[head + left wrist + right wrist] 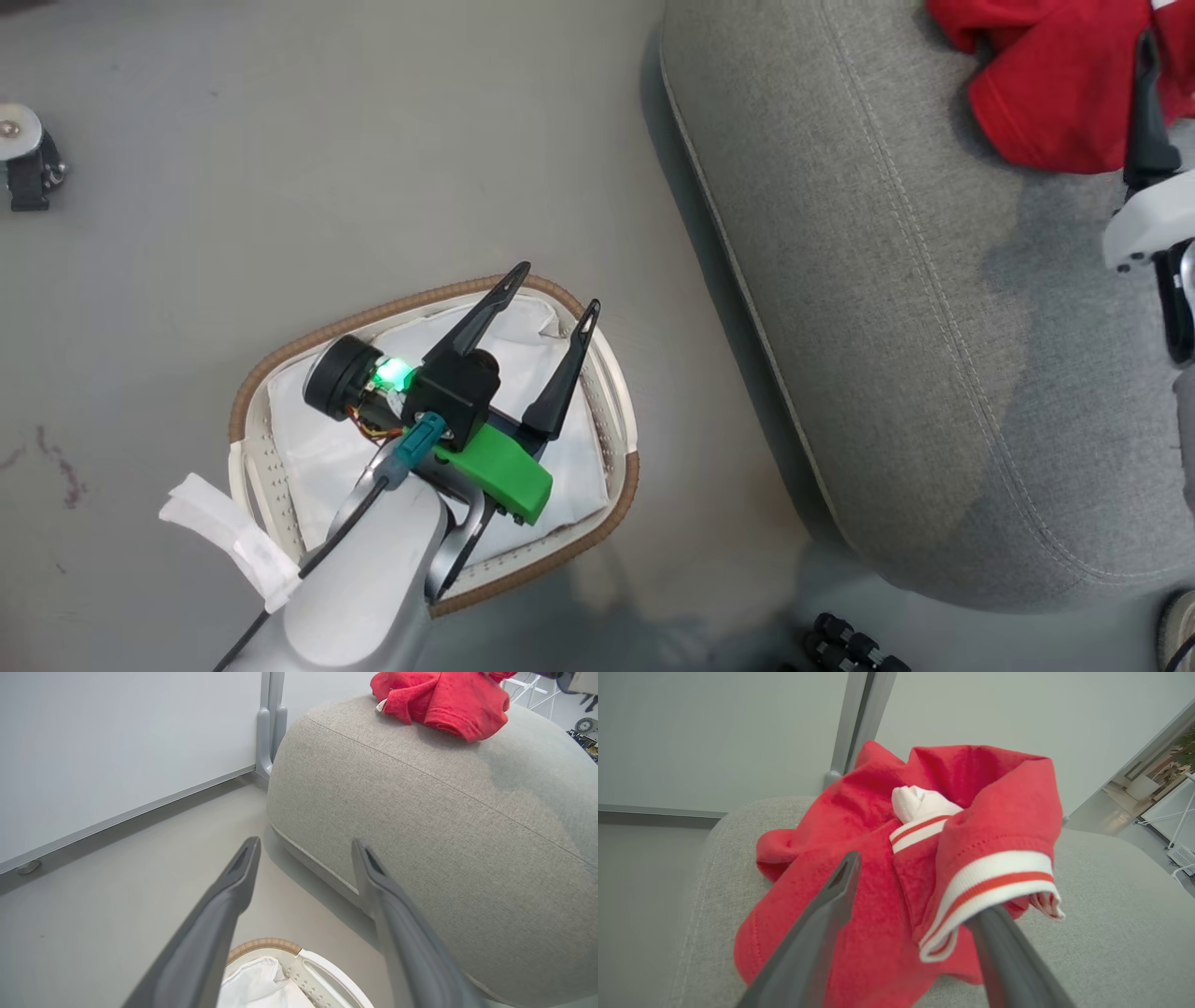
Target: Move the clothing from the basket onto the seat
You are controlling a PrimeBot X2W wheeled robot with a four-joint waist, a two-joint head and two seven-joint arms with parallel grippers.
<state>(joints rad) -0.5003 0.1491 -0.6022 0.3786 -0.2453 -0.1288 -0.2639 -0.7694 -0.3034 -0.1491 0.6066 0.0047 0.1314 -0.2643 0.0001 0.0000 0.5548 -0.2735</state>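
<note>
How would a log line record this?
clothing: on seat | basket: white liner visible | left gripper: open above basket | right gripper: open at clothing

Soft, even indoor light; a dim shadow darkens the seat and the floor beside it; the 2 wrist views stretch toward their edges

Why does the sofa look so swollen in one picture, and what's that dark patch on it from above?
Left wrist view: the wide-angle lens bulges the seat, and the left gripper looms oversized. Head view: the dark patch is likely a soft shadow on the fabric. Right wrist view: the clothing looks sharp and evenly lit, without glare.
</note>
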